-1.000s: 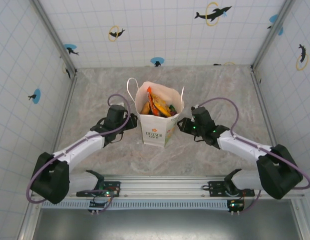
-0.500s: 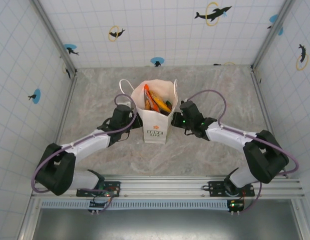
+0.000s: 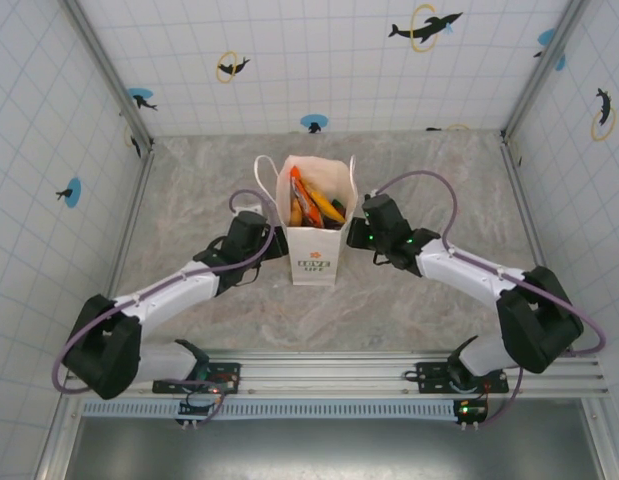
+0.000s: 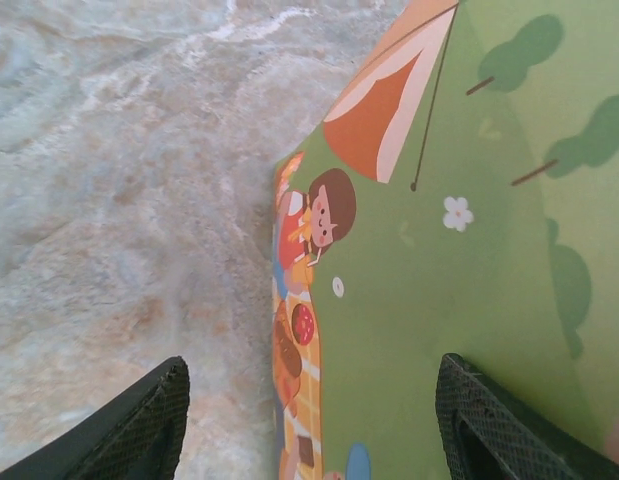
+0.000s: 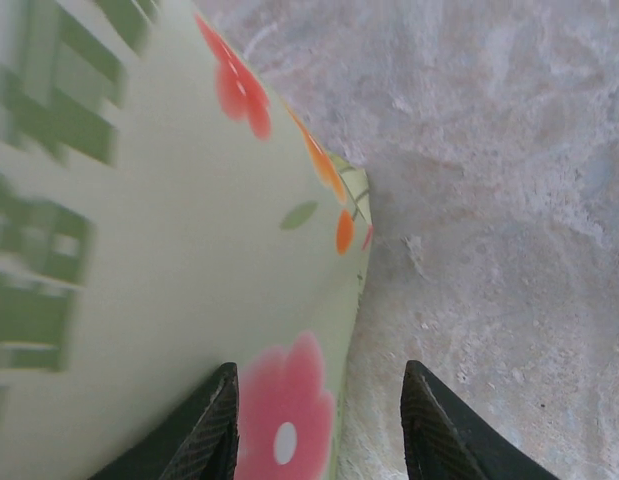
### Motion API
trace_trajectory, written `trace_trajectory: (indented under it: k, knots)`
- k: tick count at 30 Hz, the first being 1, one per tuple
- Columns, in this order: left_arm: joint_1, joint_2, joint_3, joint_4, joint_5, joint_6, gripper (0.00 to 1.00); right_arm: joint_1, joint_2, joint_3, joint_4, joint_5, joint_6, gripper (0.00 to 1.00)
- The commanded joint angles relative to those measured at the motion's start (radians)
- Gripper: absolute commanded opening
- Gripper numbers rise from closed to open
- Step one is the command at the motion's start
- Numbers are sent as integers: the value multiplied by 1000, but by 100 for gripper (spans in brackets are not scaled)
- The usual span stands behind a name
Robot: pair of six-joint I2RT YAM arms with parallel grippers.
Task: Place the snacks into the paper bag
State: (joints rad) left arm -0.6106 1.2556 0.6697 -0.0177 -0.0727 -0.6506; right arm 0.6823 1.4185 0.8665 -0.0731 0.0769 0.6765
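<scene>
Left arm (image 3: pixel 169 290) and right arm (image 3: pixel 471 275) have white links, black joints, purple cables.

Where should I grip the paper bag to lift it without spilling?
Probably the string handle looping beside its left rim, approached from above. The paper bag stands upright with its mouth open and the snacks poking up, so squeezing its thin walls could crumple or tip it.

Right gripper (image 5: pixel 319 400) is hanging at the side of the paper bag (image 5: pixel 179 210), jaws standing apart.
The bag's pale green panel is taking up the left side, showing pink and orange flowers and a small leaf; green bars at far left are smearing, perhaps lettering. Its edge is running down between the two dark fingers (image 5: pixel 444 430), one lying over the panel, the other over the mottled stone table (image 5: pixel 499 200).
</scene>
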Motion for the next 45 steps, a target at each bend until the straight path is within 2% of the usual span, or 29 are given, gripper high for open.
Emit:
trace_trajectory:
  k: [1, 7, 10, 11, 13, 14, 15, 17, 22, 25, 28, 30, 31, 32, 33, 38, 40, 42, 43, 44, 45]
  knots:
    - [17, -79, -28, -86, -62, 22, 67, -12, -70, -18, 51, -31, -16, 46]
    - [102, -201, -99, -108, -109, 22, 70, -39, -123, -55, 50, -31, -18, 46]
    - [175, -249, -126, -113, -112, 31, 70, -58, -157, -79, 49, -16, -23, 47]
    - [224, -265, -137, -104, -118, 37, 71, -68, -175, -92, 50, -9, -31, 48]
    - [287, -287, -159, -78, -132, 52, 76, -90, -216, -129, 58, 24, -56, 53]
    - [318, -291, -170, -62, -157, 59, 78, -106, -240, -156, 64, 51, -74, 65]
    - [346, -291, -182, -43, -189, 68, 81, -126, -267, -185, 62, 87, -80, 98]
    - [382, -286, -207, 7, -254, 109, 98, -174, -319, -251, 70, 153, -85, 99]
    - [407, -266, -341, 235, -436, 261, 98, -331, -421, -472, 230, 206, -173, 99]
    - [410, -255, -517, 526, -471, 453, 98, -407, -450, -623, 403, 240, -294, 99]
    - [426, -207, -654, 756, -511, 507, 98, -481, -425, -741, 542, 273, -371, 99]
    - [446, -149, -700, 835, -503, 500, 98, -536, -385, -801, 651, 247, -417, 100]
    - [446, -130, -720, 882, -494, 508, 98, -575, -374, -775, 592, 212, -400, 100]
    - [448, -99, -742, 963, -485, 527, 98, -607, -353, -763, 587, 168, -417, 100]
    - [452, -85, -733, 975, -459, 537, 98, -624, -339, -765, 613, 148, -450, 100]
    - [470, 134, -753, 1385, -389, 640, 98, -689, -259, -868, 897, 102, -531, 100]
    - [484, 233, -722, 1443, -334, 653, 98, -716, -205, -897, 1008, 87, -548, 100]
    - [507, 185, -727, 1358, -295, 623, 98, -753, -141, -893, 1092, 44, -535, 100]
    - [522, 192, -757, 1418, -259, 617, 98, -767, -128, -878, 1086, 15, -537, 100]
    - [532, 246, -802, 1546, -226, 613, 98, -773, -98, -876, 1134, -2, -534, 100]
    - [533, 326, -834, 1750, -229, 635, 98, -790, -65, -854, 1133, -44, -507, 100]
